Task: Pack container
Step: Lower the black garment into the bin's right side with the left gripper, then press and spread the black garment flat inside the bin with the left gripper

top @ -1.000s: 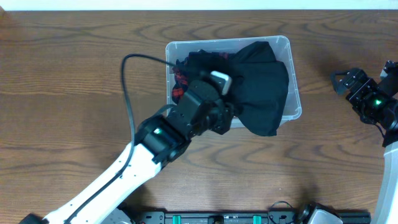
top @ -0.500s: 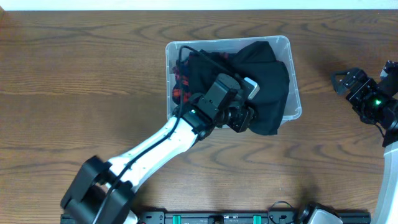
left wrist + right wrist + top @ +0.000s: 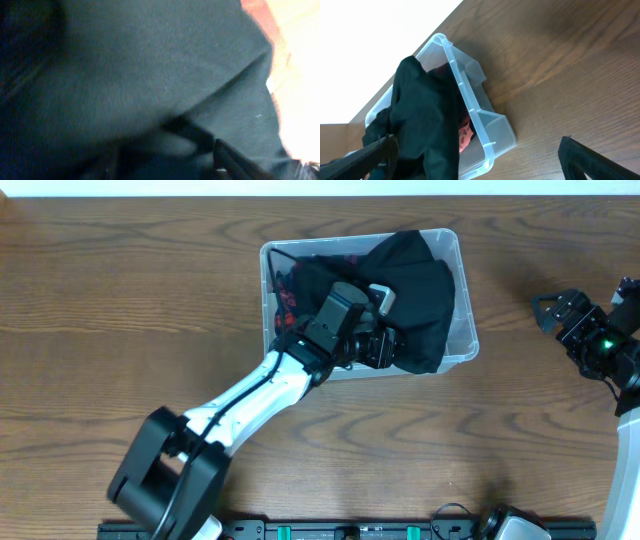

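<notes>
From overhead, the left gripper point(image 3: 385, 352) is sunk in black cloth point(image 3: 420, 280), so I cannot tell how its jaws stand. The left wrist view does not help: it shows only blurred cloth, with dark finger shapes cut by the lower edge. The cloth hides the base of the container point(image 3: 466, 330) and most of a red item point(image 3: 285, 305). The right arm point(image 3: 628, 460) is cut by the right edge.

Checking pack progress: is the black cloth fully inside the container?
Not fully. Overhead, the black cloth is heaped above the container and laps over its robot-side rim; the left gripper is down on it.
</notes>
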{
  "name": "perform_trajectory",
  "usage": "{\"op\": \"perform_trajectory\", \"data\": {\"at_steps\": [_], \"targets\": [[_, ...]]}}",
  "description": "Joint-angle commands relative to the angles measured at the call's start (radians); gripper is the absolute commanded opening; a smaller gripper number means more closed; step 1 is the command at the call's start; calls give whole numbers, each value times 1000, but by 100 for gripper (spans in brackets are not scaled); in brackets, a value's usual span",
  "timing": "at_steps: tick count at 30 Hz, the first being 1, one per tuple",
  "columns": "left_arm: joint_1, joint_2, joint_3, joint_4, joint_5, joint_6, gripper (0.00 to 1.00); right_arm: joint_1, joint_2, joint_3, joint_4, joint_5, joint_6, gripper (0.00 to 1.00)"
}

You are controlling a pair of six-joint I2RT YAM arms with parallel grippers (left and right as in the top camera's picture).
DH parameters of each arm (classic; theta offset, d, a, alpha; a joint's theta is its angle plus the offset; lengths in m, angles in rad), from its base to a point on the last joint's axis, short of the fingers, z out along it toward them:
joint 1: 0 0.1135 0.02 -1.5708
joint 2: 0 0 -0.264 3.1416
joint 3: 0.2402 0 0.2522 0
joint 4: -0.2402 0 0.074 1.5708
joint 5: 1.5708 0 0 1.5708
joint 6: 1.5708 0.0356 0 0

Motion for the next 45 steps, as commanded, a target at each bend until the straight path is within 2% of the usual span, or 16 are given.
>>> {"op": "perform_trajectory", "data": {"at_steps": [1, 6, 9, 14, 16, 23, 27, 34, 36, 41, 45], "targets": [[18, -134, -1, -30, -43, -75, 98, -8, 0, 2, 0, -11, 8, 99], [20, -344, -1, -33, -50, -55, 98, -8, 0, 2, 0, -11, 8, 99], [26, -423, -1, -74, -160, -14, 98, -8, 0, 2, 0, -11, 8, 99], [57, -391, -1, -217, -433, 52, 99, -8, 2, 2, 0, -11, 8, 99], [76, -328, -1, -247, -470, 79, 93, -8, 2, 2, 0, -11, 8, 99], [110, -31, -1, -254, -453, 97, 91, -8, 2, 2, 0, -11, 8, 99], [110, 60, -1, -276, -417, 96, 90, -8, 3, 2, 0, -11, 8, 99], [100, -50, 82, -426, -416, 98, 89, -8, 3, 2, 0, -11, 8, 99], [87, -113, 131, -441, -371, 141, 89, -8, 3, 2, 0, -11, 8, 99], [40, -207, 182, -344, -285, 145, 89, -8, 3, 2, 0, -11, 8, 99], [-13, -177, 182, -233, -284, 145, 89, -8, 3, 2, 0, -11, 8, 99]]}}
